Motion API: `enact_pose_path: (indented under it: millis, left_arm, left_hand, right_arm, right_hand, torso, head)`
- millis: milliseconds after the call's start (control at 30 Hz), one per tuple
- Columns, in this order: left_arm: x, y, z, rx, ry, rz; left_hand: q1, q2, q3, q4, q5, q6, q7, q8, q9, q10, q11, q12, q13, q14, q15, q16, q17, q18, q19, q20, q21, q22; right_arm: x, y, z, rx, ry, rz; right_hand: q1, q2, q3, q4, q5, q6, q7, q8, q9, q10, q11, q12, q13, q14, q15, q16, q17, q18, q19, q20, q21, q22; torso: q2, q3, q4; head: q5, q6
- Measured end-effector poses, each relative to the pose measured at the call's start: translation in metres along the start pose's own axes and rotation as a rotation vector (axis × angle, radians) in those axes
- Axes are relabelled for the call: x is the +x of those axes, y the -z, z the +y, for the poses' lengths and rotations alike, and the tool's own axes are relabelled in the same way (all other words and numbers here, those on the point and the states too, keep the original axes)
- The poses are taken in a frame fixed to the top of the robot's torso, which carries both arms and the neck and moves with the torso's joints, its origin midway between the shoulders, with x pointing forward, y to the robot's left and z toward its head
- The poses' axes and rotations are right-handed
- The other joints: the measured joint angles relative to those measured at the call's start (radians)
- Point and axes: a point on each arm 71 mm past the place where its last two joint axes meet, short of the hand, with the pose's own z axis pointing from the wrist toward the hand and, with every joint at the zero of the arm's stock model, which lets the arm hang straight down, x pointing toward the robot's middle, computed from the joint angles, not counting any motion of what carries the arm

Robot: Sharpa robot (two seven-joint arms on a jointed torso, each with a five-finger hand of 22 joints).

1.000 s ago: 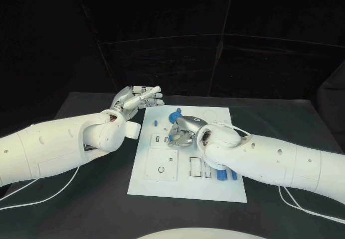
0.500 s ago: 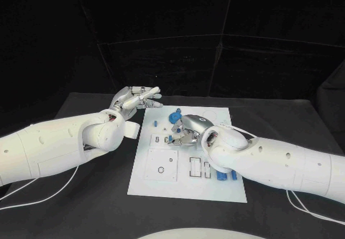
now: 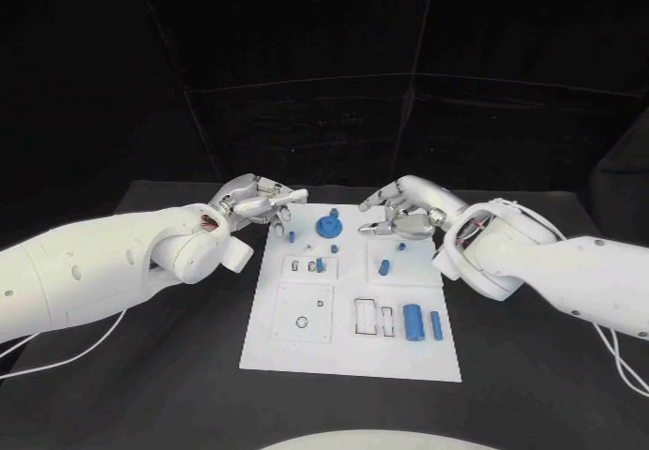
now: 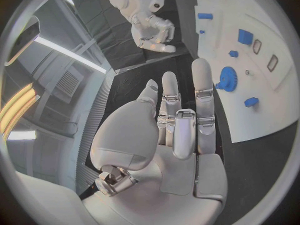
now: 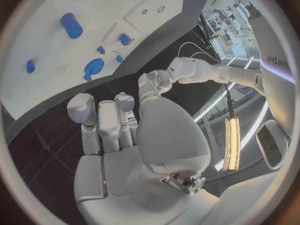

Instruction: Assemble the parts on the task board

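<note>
- The board (image 3: 354, 323) lies flat in the middle of the black table (image 3: 162, 394), its long side running away from the robot.
- The left hand (image 3: 257, 202) hovers just beside the board's far left corner, over the table. Its fingers (image 4: 201, 92) are curled down, a little apart, and hold nothing.
- The right hand (image 3: 400, 208) hovers over the board's far right part, fingers (image 5: 81, 110) loosely curled but apart, with nothing in them.
- The two hands are near each other, facing across the board's far end without touching.
- A blue gear (image 3: 327, 226) stands on the board's far part, between the hands.
- A small blue part (image 3: 288, 236) lies near the board's left edge, just nearer the robot than the left hand.
- A blue peg (image 3: 384, 267) lies right of the board's middle, with a smaller blue bit (image 3: 399, 248) just beyond it.
- A blue block (image 3: 413, 324) and a thin blue pin (image 3: 437, 325) lie side by side in the near right part, beside two dark-edged slots (image 3: 365, 317).
- A square plate (image 3: 306, 312) with a small oval hole takes up the near left part.
</note>
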Motion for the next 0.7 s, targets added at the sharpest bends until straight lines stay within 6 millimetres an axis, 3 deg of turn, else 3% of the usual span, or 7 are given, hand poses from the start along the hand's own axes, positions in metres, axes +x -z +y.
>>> enact_pose_path:
  millis: [67,167,233,300,400,467,700]
  left_arm:
    - [0.002,-0.002,0.0,-0.056,-0.068,0.04]
    - [0.007,-0.006,-0.001,-0.128,-0.16,0.085]
    - [0.009,-0.008,0.0,-0.181,-0.23,0.109]
    - [0.011,-0.011,0.001,-0.231,-0.3,0.13]
    - [0.014,-0.016,0.0,-0.29,-0.39,0.155]
    - [0.017,-0.021,0.0,-0.331,-0.45,0.173]
    - [0.031,-0.035,0.002,-0.439,-0.591,0.209]
  left_hand:
    - [-0.017,0.008,-0.022,0.023,0.0,-0.026,-0.002,0.024,0.025,-0.091,0.009,0.109,0.106,0.001,-0.001,0.033,0.003,-0.008,-0.038,0.004,0.085,0.081]
    - [-0.025,0.013,-0.039,0.045,0.0,-0.077,0.011,0.059,0.053,-0.214,0.03,0.206,0.198,0.002,0.013,0.063,0.003,-0.061,0.044,0.008,0.385,0.461]
    - [-0.025,0.013,-0.049,0.055,0.0,-0.1,0.009,0.107,0.083,-0.251,0.03,0.294,0.261,0.002,0.013,0.088,0.003,-0.061,0.063,0.01,0.482,0.579]
    - [-0.025,0.013,-0.058,0.064,0.0,-0.108,0.003,0.156,0.112,-0.219,0.021,0.44,0.401,0.002,0.013,0.105,0.003,-0.084,0.077,0.009,0.552,0.672]
    - [-0.033,0.021,-0.079,0.085,0.0,-0.12,-0.009,0.225,0.154,-0.15,0.006,0.617,0.581,0.001,0.006,0.107,0.003,-0.085,0.082,0.004,0.605,0.742]
    - [-0.037,0.018,-0.096,0.102,0.0,-0.132,-0.016,0.272,0.186,-0.13,0.0,0.686,0.652,0.0,0.001,0.107,0.003,-0.085,0.082,0.004,0.622,0.764]
    - [-0.043,0.014,-0.133,0.13,0.0,-0.154,-0.029,0.372,0.258,-0.112,-0.011,0.758,0.729,0.002,-0.009,0.107,0.003,-0.085,0.082,-0.003,0.652,0.805]
  right_arm:
    - [-0.013,0.006,-0.008,0.013,-0.05,-0.017]
    - [-0.023,0.012,-0.016,0.029,-0.106,-0.031]
    - [-0.029,0.015,-0.02,0.038,-0.139,-0.038]
    - [-0.033,0.018,-0.024,0.046,-0.163,-0.046]
    - [-0.036,0.02,-0.026,0.051,-0.187,-0.052]
    - [-0.037,0.02,-0.027,0.054,-0.202,-0.054]
    - [-0.038,0.021,-0.028,0.068,-0.243,-0.054]
  right_hand:
    - [0.017,0.006,-0.001,-0.007,0.002,0.004,-0.003,0.006,0.0,-0.002,-0.002,-0.015,-0.017,0.0,0.0,-0.016,-0.011,0.0,0.0,0.0,-0.015,-0.015]
    - [0.018,0.007,-0.008,-0.014,0.008,0.004,-0.003,0.006,0.0,-0.002,-0.001,-0.025,-0.033,0.006,-0.006,-0.029,-0.018,0.0,0.0,0.0,-0.025,-0.027]
    - [0.018,0.007,-0.008,-0.014,0.008,0.004,-0.003,0.006,0.0,-0.002,-0.002,-0.026,-0.037,0.006,-0.006,-0.029,-0.019,0.0,0.0,0.0,-0.025,-0.031]
    - [0.018,0.007,-0.009,-0.013,0.008,0.004,-0.003,0.006,0.0,-0.001,-0.002,-0.026,-0.037,0.006,-0.006,-0.029,-0.019,0.0,0.0,0.0,-0.028,-0.031]
    - [0.022,0.011,-0.013,-0.015,0.008,0.004,-0.003,0.006,0.0,-0.001,-0.002,-0.026,-0.037,0.006,-0.006,-0.029,-0.019,0.0,0.0,0.0,-0.03,-0.031]
    - [0.023,0.012,-0.013,-0.014,0.014,0.004,-0.003,0.006,0.0,-0.001,-0.001,-0.025,-0.038,0.006,-0.006,-0.033,-0.018,0.0,0.0,0.0,-0.03,-0.031]
    - [0.029,0.019,-0.016,-0.017,0.029,0.004,-0.003,0.011,0.0,0.002,-0.005,-0.025,-0.042,0.009,-0.009,-0.034,-0.018,0.0,0.006,-0.006,-0.035,-0.036]
  torso:
    - [-0.005,0.0002,-0.0005]
    - [-0.014,0.0013,-0.0013]
    - [-0.019,0.0029,-0.0025]
    - [-0.023,0.0042,-0.0032]
    - [-0.03,0.0068,-0.0038]
    - [-0.033,0.0084,-0.0045]
    - [-0.039,0.0123,-0.0045]
  head:
    - [0.0,-0.002]
    - [0.005,-0.007]
    - [0.01,-0.011]
    - [0.011,-0.014]
    - [0.014,-0.018]
    - [0.016,-0.021]
    - [0.02,-0.026]
